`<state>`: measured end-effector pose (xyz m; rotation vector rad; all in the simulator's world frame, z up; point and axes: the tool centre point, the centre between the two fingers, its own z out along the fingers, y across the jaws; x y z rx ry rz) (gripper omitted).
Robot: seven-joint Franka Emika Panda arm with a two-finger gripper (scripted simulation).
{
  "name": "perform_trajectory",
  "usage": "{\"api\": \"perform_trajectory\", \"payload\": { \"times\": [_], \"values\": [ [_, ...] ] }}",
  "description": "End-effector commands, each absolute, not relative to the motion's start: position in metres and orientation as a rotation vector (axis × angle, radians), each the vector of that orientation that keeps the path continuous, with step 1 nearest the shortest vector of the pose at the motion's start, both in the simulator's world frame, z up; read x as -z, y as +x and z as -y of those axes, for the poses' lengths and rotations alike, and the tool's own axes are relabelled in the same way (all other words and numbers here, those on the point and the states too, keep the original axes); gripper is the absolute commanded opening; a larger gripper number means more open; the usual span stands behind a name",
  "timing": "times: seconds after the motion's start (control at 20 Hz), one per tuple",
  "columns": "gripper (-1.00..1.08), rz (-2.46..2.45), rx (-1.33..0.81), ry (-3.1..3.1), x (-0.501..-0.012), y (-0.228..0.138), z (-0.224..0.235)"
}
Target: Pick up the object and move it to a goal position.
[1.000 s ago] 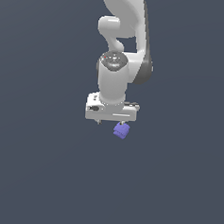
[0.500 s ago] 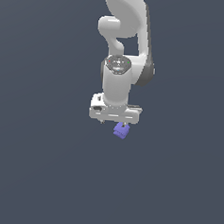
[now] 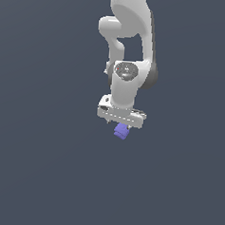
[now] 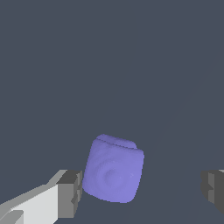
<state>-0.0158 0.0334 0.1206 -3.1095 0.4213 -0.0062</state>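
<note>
The gripper [image 4: 140, 192] is standing wide open around the purple object [image 4: 113, 170], gripping nothing. The wrist view is showing this gap; the exterior view is also showing the fingertips apart.

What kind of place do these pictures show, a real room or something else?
Most likely a bare simulated test scene, not a real room. The background is one flat grey-blue with no furniture or walls. Only a smooth white robot arm, its open gripper, and a small purple block appear, all looking computer-rendered.

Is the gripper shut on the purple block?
No, the block sits by one finger, with a wide gap to the other.
</note>
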Motion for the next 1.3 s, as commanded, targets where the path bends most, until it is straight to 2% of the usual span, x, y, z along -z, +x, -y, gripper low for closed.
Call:
{"api": "perform_trajectory", "payload": {
  "times": [0.0,0.6,1.25],
  "values": [
    [1.0,-0.509,0.005,-3.097,-0.114,-0.02,-0.04],
    [1.0,-0.766,0.0,-3.046,-0.094,-0.035,-0.057],
    [1.0,-0.792,0.0,-3.04,-0.08,-0.037,-0.059]
  ]
}}
